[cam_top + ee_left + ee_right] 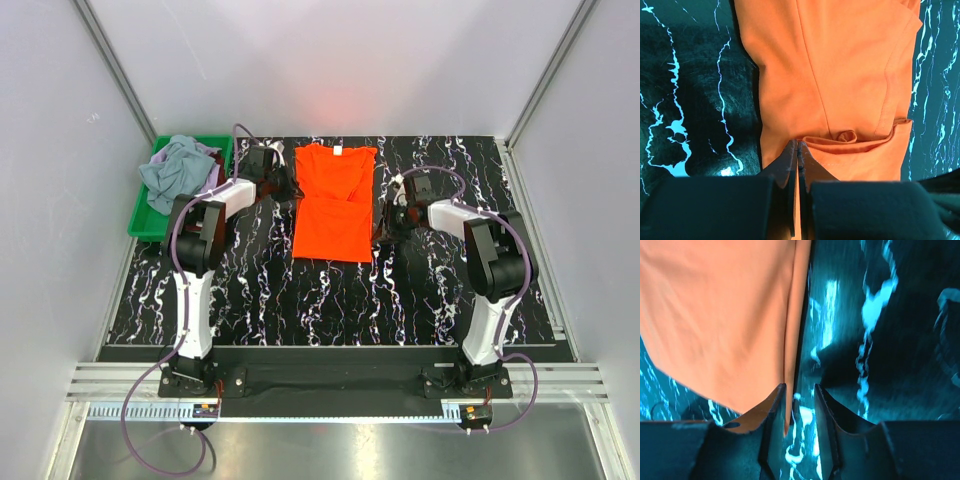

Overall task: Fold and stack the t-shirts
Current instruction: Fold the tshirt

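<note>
1. Left pincer (797,146): jaws together, apparently pinching the orange-red t-shirt (850,75), which spreads out ahead of it.
2. Right pincer (799,390): jaws apart, with the shirt's edge beside its left finger.
3. You find the shirt's long axis lying front to back between both pincers.

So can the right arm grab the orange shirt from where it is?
Probably yes. The right gripper is open right beside the edge of the orange shirt, and nothing sits between them.
</note>
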Tool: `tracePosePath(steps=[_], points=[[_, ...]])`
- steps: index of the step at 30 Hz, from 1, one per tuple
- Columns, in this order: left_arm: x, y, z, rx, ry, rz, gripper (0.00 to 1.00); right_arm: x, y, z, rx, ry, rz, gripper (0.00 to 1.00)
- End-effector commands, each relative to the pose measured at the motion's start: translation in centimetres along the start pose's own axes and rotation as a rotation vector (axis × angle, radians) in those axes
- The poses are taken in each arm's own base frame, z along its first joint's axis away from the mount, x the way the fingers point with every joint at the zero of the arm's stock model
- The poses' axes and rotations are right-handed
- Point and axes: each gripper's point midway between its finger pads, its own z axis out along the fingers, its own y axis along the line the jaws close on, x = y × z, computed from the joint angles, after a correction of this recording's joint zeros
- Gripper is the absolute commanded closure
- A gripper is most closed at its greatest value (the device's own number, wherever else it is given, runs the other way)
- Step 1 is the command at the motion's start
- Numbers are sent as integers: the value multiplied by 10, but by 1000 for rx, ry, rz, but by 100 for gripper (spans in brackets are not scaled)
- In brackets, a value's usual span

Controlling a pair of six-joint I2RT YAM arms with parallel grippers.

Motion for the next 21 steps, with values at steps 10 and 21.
tracePosePath(steps=[10, 21], points=[[-20, -8, 2, 30, -44, 20, 100, 27, 24, -20, -79, -6, 5, 64], [-19, -7, 0, 21, -42, 22, 100, 41, 30, -15, -107, 21, 5, 65]])
